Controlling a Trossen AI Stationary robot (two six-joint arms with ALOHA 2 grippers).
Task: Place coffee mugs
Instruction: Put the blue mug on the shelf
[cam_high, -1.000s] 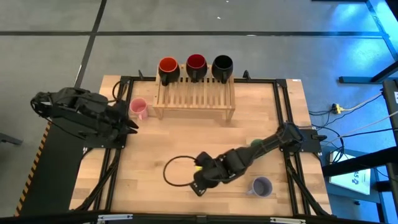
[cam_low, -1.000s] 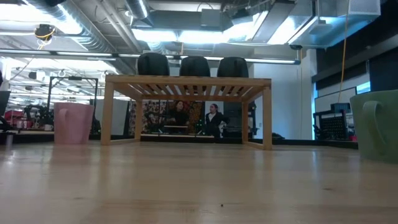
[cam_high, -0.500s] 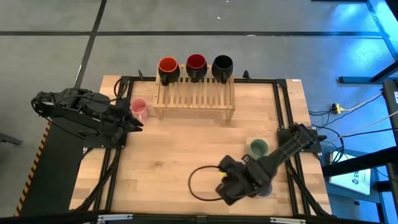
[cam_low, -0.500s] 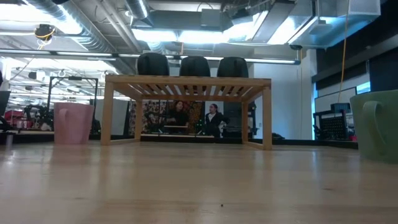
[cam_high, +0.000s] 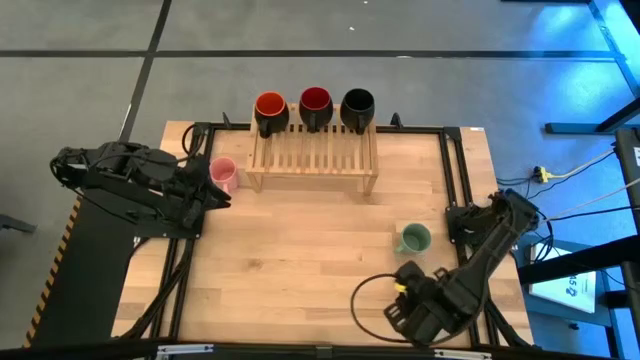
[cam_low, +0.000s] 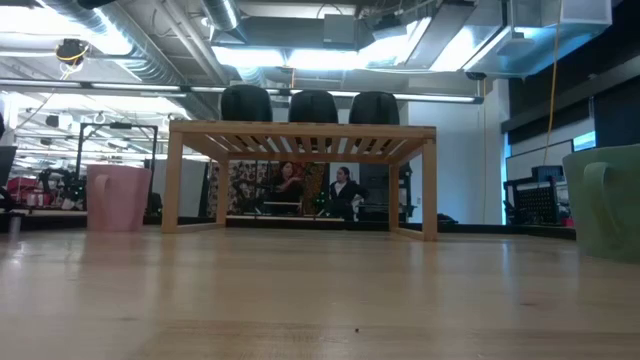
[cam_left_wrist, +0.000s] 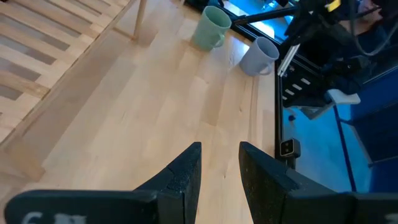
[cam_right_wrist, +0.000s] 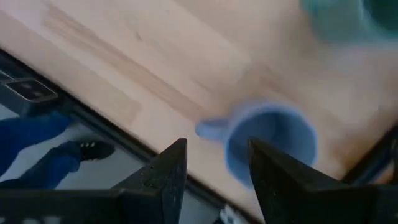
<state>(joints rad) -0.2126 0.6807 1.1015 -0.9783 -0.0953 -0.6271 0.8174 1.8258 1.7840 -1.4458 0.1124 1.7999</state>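
Right end effector (cam_high: 408, 312) sits at the near right corner of the bench (cam_high: 300, 250), its two dark fingers (cam_right_wrist: 163, 177) spread, and in its wrist view we see the lavender mug (cam_right_wrist: 267, 148) just beyond them, upright, handle toward the bench edge. We can read no brand or writing anywhere.

From above, the lavender mug is hidden under that arm. The green mug (cam_high: 414, 238) stands upright a little farther back, near the right edge, apart from the arm. In the left wrist view the two mugs stand close together.

Our bench is pale wood planking framed by dark rails, set on a grey floor with dark seams. A black cable loop (cam_high: 372, 300) sticks out over the wood from the right arm.

Left end effector (cam_high: 214, 198) rests at the left side, fingers (cam_left_wrist: 186, 174) slightly apart and holding nothing, close to the pink mug (cam_high: 224, 174), which stands on the bench just left of the slatted wooden rack (cam_high: 314, 158).

On the rack's far rail, the orange mug (cam_high: 270, 108), dark red mug (cam_high: 316, 104) and black mug (cam_high: 358, 104) stand in a row.

Beyond, the low view shows a workshop with ceiling ducts, strip lights and two people (cam_low: 314, 190) seated far off.
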